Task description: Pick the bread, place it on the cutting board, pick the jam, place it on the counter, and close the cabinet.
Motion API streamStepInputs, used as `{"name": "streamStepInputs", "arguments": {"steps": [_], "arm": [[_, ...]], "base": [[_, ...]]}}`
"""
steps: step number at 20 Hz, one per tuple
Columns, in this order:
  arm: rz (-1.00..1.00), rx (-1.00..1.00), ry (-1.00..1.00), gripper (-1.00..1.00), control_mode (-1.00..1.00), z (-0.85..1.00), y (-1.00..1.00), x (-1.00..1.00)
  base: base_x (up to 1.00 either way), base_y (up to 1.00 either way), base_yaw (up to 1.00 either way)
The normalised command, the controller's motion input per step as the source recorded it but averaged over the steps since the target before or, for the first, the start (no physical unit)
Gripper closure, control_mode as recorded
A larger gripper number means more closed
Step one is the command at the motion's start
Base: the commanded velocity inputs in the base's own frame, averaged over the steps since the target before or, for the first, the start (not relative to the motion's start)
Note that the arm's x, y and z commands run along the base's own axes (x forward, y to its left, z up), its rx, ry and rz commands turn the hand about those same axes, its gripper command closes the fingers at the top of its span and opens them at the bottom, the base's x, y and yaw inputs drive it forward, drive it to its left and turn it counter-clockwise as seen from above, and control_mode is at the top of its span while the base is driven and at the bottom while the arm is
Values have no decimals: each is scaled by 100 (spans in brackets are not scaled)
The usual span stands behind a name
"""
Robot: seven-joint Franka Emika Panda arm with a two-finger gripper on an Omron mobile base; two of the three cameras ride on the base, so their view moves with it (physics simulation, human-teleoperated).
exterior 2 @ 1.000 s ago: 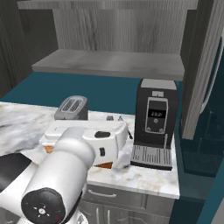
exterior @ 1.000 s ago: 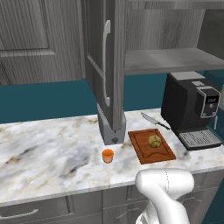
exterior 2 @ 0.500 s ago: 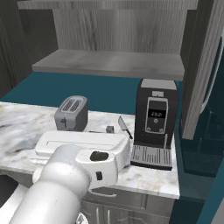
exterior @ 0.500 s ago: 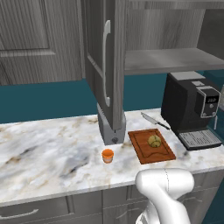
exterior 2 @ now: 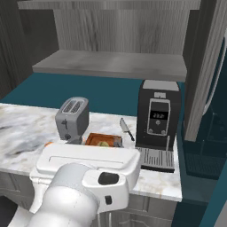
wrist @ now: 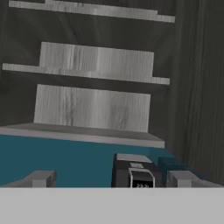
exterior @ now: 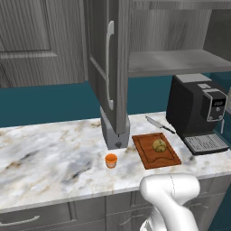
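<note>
The bread [exterior: 158, 145] already lies on the cutting board [exterior: 149, 159], and the jam [exterior: 111, 160] stands on the counter [exterior: 54, 153], just beside the board and in front of the toaster [exterior: 114, 134]. Judged from this layout, both placing steps are done and closing the cabinet [exterior: 108, 58] is the step in hand.

The gripper [wrist: 109, 180] is empty, its two fingertips [wrist: 41, 179] standing wide apart at the bottom of the hand view. Ahead of the jaws and above them are the open cabinet's grey shelves [wrist: 94, 138] and its back wall; straight ahead and lower stands the coffee machine [wrist: 138, 173]. Bread, board and jam all sit below the jaws.

In the left base view the cabinet door [exterior: 115, 76] stands swung out edge-on over the toaster, its long silver handle [exterior: 108, 65] on the outer face. A knife [exterior: 159, 124] lies between the board and the coffee machine.

The next move seems to call for bringing the open jaws round to the door's outer face, near its free edge, and pushing it back toward the shelf opening. The arm should keep above the toaster and jam while doing so.
</note>
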Motion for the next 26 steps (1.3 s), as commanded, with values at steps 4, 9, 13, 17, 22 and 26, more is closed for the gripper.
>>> {"name": "streamStepInputs", "arguments": {"steps": [4, 9, 13, 17, 22, 26], "arm": [[0, 0, 0, -100, -100, 0, -20, -2], [0, 0, 0, -100, -100, 0, -16, -6], [0, 0, -2, -100, -100, 0, -32, -33], [0, 0, -4, -100, -100, 0, -24, -22], [0, 0, -2, -100, -100, 0, -25, -7], [0, 0, -1, -100, -100, 0, -23, -4]], "base": [[0, 0, 0], [0, 0, 0], [0, 0, 0], [0, 0, 0], [0, 0, 0], [0, 0, 0]]}}
